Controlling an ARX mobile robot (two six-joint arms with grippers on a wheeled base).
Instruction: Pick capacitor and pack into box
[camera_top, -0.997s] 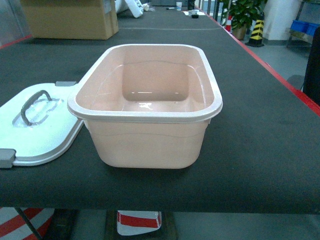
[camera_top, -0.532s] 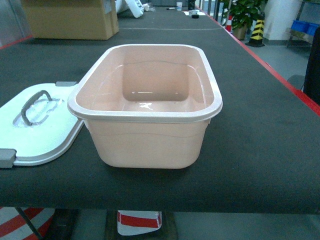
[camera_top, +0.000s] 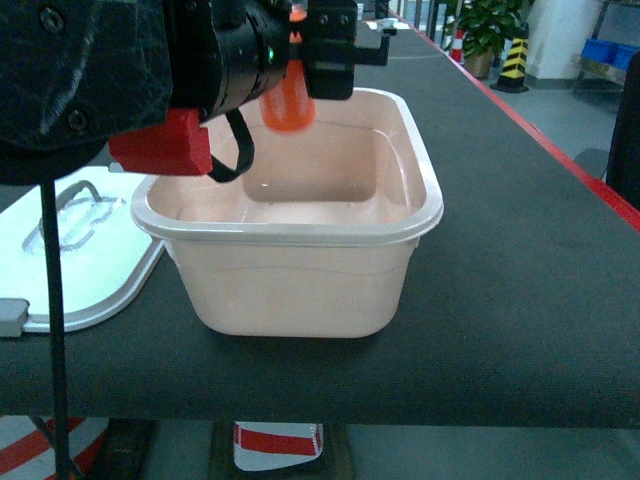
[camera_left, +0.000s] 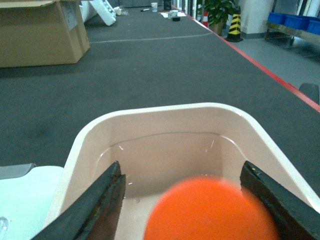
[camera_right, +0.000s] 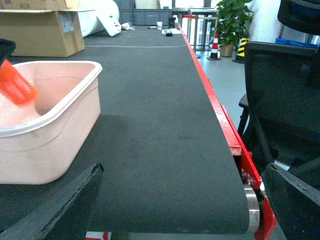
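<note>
The pale pink box (camera_top: 300, 235) stands open on the dark belt, with its white lid (camera_top: 90, 270) lying flat to its left. My left gripper (camera_top: 330, 55) hangs over the box's far half. An orange capacitor (camera_top: 288, 100), blurred, is just below it, above the box's inside. In the left wrist view the capacitor (camera_left: 212, 210) sits between the wide-spread fingers (camera_left: 102, 200) above the box (camera_left: 165, 106); a gap shows on its left side. My right gripper (camera_right: 175, 210) is open and holds nothing, low at the belt's near end, right of the box (camera_right: 75, 66).
A brown cardboard carton (camera_left: 40, 30) stands far back on the left. The belt's red edge (camera_top: 560, 150) runs along the right, with a black chair (camera_right: 285, 100) beyond it. Blue crates (camera_left: 295, 20) and a potted plant (camera_top: 490, 25) stand far right.
My left arm has come into the head view over the box, bringing the orange capacitor. Before, no arm showed and the box held nothing.
</note>
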